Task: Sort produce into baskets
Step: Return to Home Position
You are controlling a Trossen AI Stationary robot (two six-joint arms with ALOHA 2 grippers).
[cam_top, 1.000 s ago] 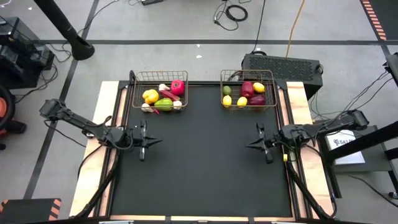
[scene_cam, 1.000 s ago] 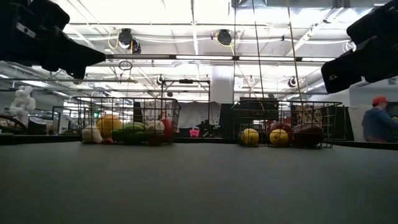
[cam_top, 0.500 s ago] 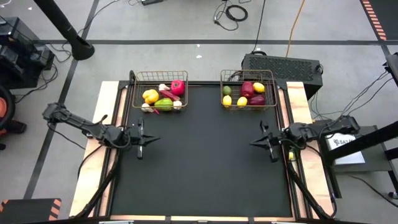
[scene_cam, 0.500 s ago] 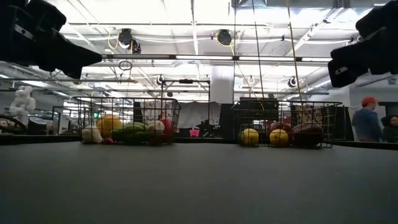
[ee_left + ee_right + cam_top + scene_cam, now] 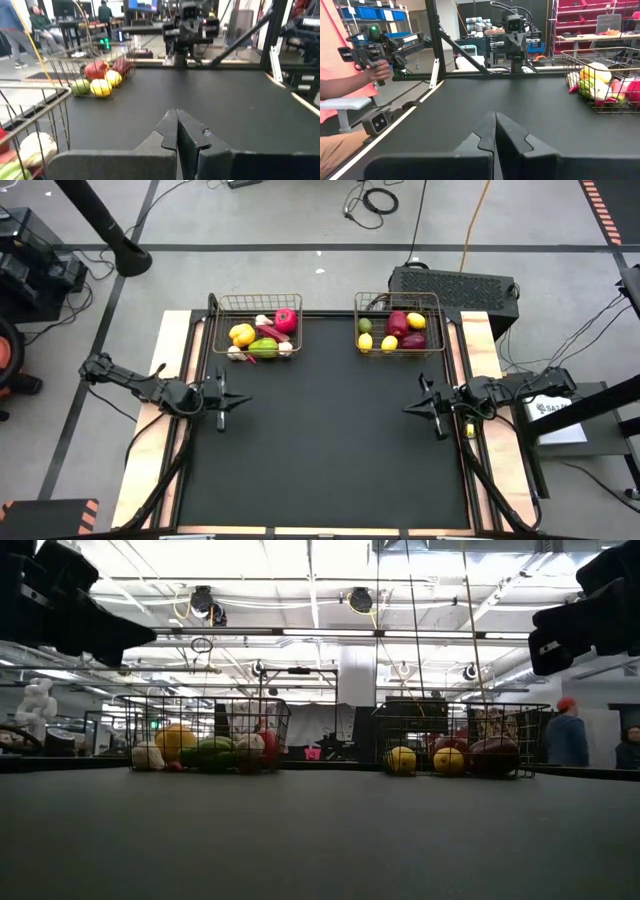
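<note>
Left pincer [image 5: 238, 398] mid-left and right pincer [image 5: 412, 409] mid-right are both closed, empty; produce [image 5: 262, 335] fills baskets [image 5: 255, 298] at upper centre.

Right claw [image 5: 495, 115] closed above the mat [image 5: 520, 107]; filled basket [image 5: 590, 49] beyond.

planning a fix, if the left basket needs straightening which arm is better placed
Likely left. The left gripper, shut, hangs just in front of the left basket; the right gripper sits across the table, in front of the right basket.
</note>
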